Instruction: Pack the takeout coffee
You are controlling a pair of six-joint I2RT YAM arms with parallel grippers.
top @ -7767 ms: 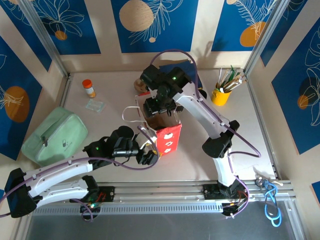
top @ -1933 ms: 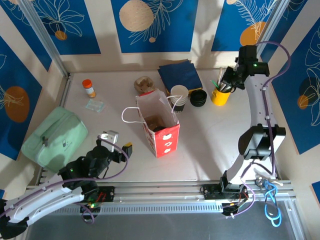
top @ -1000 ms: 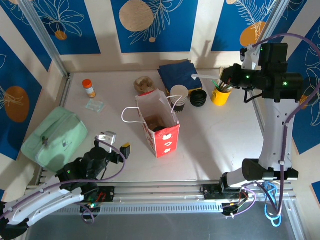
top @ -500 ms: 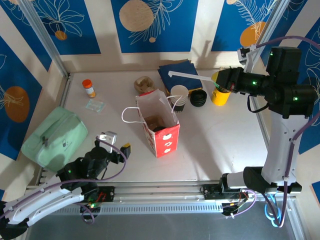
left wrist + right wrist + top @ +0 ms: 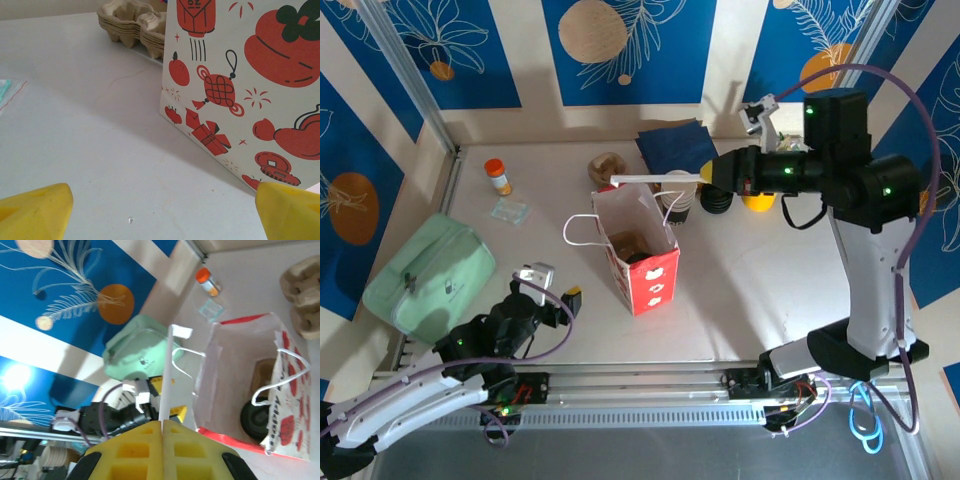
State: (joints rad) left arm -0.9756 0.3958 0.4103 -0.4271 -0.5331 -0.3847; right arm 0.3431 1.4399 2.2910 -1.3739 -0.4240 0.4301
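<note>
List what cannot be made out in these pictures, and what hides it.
Right wrist view: the paper bag's walls hide the takeout coffee, except its lid.
Left wrist view: the bottom edge cuts off the left gripper's fingers.
Right wrist view: the right gripper's white stick is too thin to identify.

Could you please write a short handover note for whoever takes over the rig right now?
Left gripper: open, empty, low over the table beside the bag.
Right gripper: shut on a white stick, held level, raised near the bag's far rim.
Coffee: its black lid shows inside the bag.
Done: coffee is in the bag.
Left: probably drop the stick in; the bag stands open.
</note>
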